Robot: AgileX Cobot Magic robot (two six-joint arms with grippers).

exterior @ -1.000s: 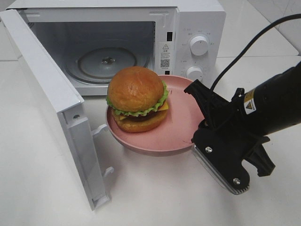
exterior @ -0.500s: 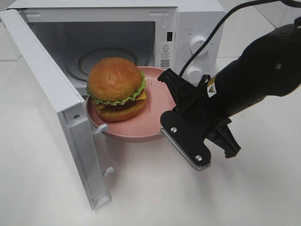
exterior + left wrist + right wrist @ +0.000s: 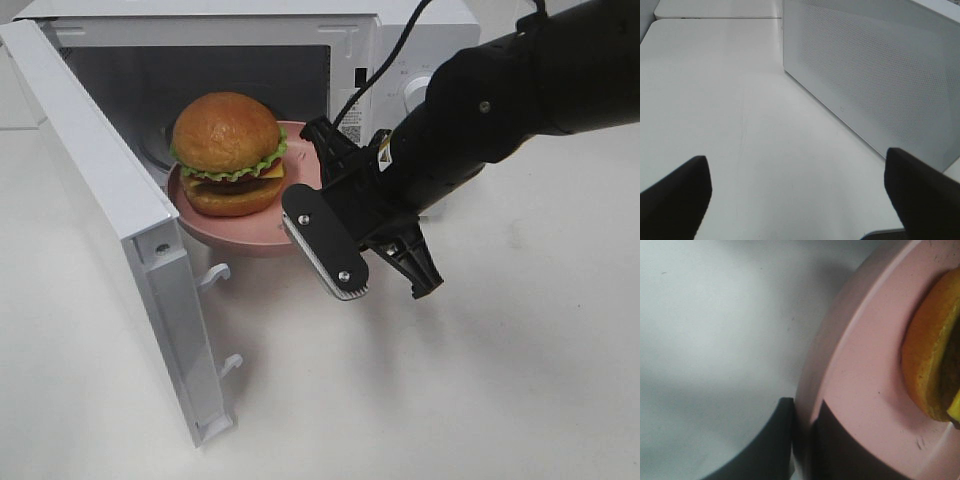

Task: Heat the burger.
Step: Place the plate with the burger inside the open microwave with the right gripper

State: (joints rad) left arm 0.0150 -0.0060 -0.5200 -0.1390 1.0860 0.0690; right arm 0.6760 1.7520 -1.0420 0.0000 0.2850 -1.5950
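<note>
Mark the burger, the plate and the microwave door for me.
burger [image 3: 225,125], exterior high view, on the top bun.
plate [image 3: 245,233], exterior high view, on the front outer wall.
microwave door [image 3: 188,320], exterior high view, on the latch-side edge.

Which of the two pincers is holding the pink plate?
The right pincer: its jaws pinch the rim of the pink plate carrying the burger. The left pincer stands open, holding nothing.
</note>
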